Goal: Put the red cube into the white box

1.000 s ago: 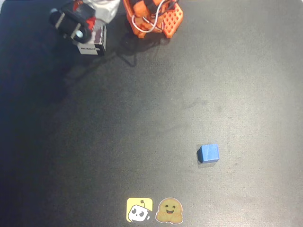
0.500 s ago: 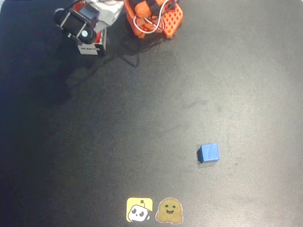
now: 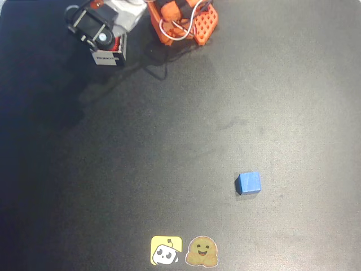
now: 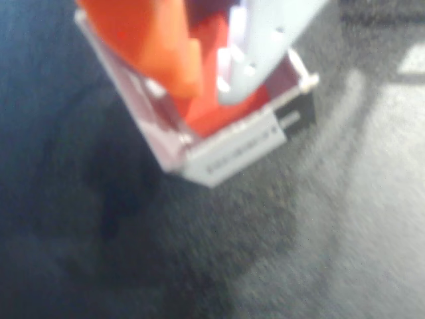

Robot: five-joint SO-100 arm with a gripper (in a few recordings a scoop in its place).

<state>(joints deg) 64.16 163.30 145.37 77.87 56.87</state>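
- My fingers [image 4: 219, 73] hang over the white box [image 4: 232, 149], slightly apart around the red cube [image 4: 216, 100] inside it.
- Blue cube [image 3: 248, 183] sits lower right on the surface [image 3: 169, 141].

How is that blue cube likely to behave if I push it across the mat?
The blue cube sits flat on one face with square edges, so it should slide or pivot rather than roll. It looks small and solid, probably light, so a gentle nudge may move it. The dark mat looks matte, so it may drag and twist under an off-centre push.
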